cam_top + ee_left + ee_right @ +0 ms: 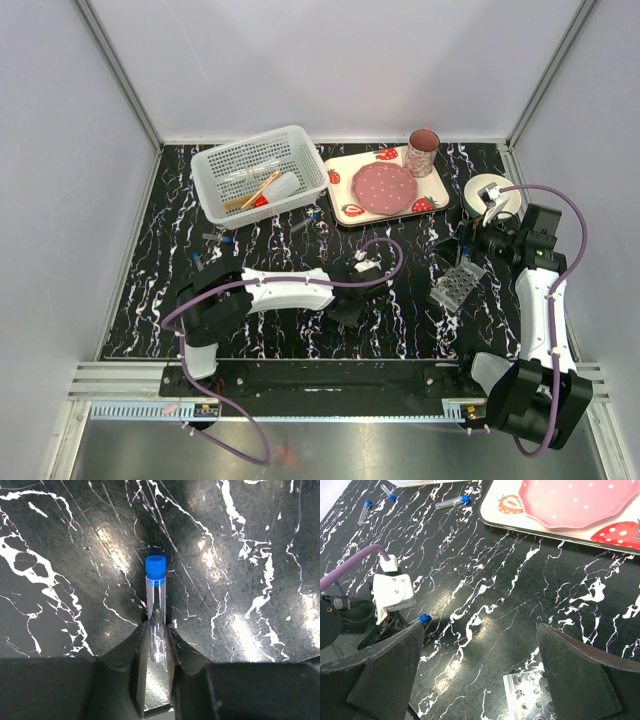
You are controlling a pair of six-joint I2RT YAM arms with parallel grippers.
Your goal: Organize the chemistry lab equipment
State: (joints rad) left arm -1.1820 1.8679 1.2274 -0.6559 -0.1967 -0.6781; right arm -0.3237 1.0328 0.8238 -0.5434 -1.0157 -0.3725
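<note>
The left tool (157, 630) is lying low on the black marbled tabletop (260, 555), fingers pressing both sides of the clear plastic tube with a blue cap (156, 600) at its open end, likely because a flat-lying tube only offers its sides. The tube is resting left of the clear grid tube rack (458, 285), its long axis running straight out from the tool, cap pointing away, towards the rack side. The right tool (481, 627) is hanging over the rack, wide open and empty, probably waiting to steady it
</note>
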